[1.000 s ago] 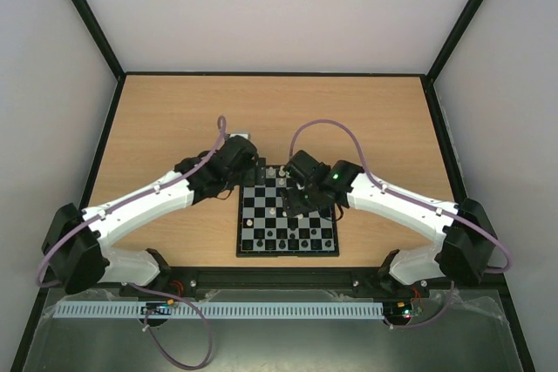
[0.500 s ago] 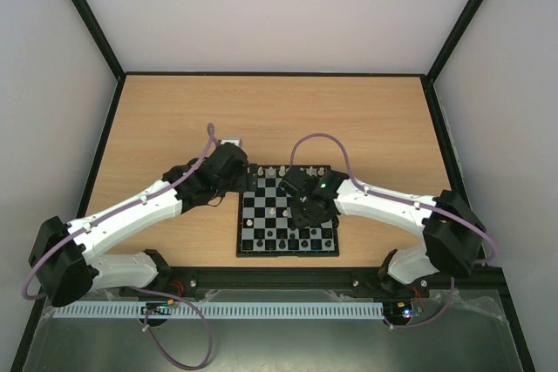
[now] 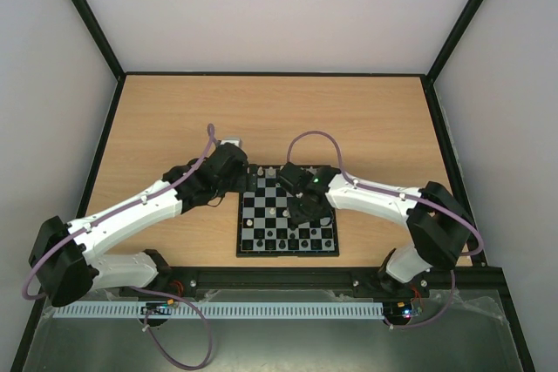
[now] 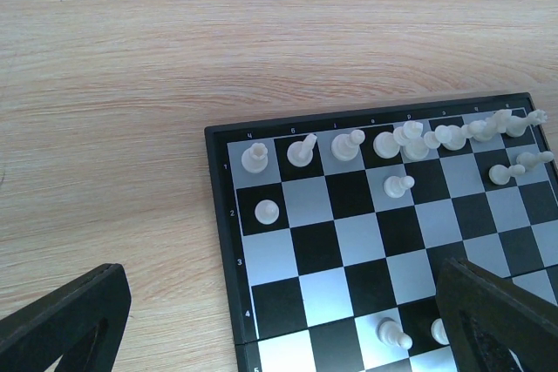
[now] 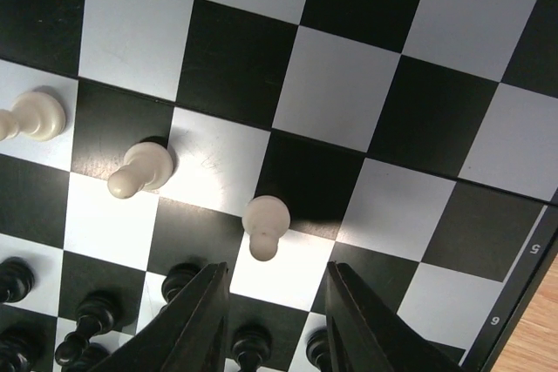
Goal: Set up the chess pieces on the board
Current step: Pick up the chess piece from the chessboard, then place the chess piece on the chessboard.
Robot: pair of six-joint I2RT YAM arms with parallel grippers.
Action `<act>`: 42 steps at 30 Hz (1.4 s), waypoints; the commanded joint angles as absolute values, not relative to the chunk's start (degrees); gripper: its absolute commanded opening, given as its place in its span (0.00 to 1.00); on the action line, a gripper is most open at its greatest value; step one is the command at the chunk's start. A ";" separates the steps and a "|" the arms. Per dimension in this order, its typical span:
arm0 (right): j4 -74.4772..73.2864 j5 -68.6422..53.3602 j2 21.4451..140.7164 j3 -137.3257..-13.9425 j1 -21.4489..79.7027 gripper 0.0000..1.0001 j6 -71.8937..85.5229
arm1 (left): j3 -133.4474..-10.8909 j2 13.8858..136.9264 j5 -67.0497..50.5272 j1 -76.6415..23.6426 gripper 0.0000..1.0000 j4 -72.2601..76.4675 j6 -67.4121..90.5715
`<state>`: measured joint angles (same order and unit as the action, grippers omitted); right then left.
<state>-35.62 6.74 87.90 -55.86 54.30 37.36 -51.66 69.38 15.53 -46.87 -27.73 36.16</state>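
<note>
The board lies at the near middle of the table. Cream-white chess pieces stand along its far row, with several white pawns one row in. Black pieces stand in the near rows. My left gripper hangs over the board's far-left corner; in the left wrist view it is wide open and empty. My right gripper is low over the board's middle; it is open, with a white pawn just ahead of its fingertips and not touching them.
Two more white pawns stand mid-board to the left of the right gripper. Bare wooden table surrounds the board, with black frame rails and pale walls around it. Purple cables loop over both arms.
My right gripper has moved left and lower across the board. My left arm pulled back toward the board's far-left corner a second ago and has held still since.
</note>
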 commanded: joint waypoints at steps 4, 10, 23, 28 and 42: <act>-36.05 6.86 89.54 -57.19 52.82 0.31 35.18 | -51.23 70.04 16.26 -47.06 0.99 -27.64 35.77; -35.43 6.10 90.56 -57.63 52.47 0.31 34.25 | -51.39 70.65 16.26 -47.03 0.99 -27.51 35.76; -36.99 7.17 92.39 -60.47 52.11 0.10 33.33 | -51.26 71.51 16.01 -46.00 0.99 -27.26 35.03; -37.78 8.09 93.26 -63.06 50.10 0.10 32.09 | -51.17 71.91 15.50 -45.31 0.99 -26.57 34.70; -39.00 11.33 101.06 -71.36 44.71 0.10 28.75 | -50.89 72.19 14.43 -44.04 0.99 -25.85 33.80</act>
<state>-35.57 9.74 98.45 -69.17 45.45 30.15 -51.66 71.59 14.96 -44.56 -26.50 34.68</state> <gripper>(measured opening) 0.103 0.991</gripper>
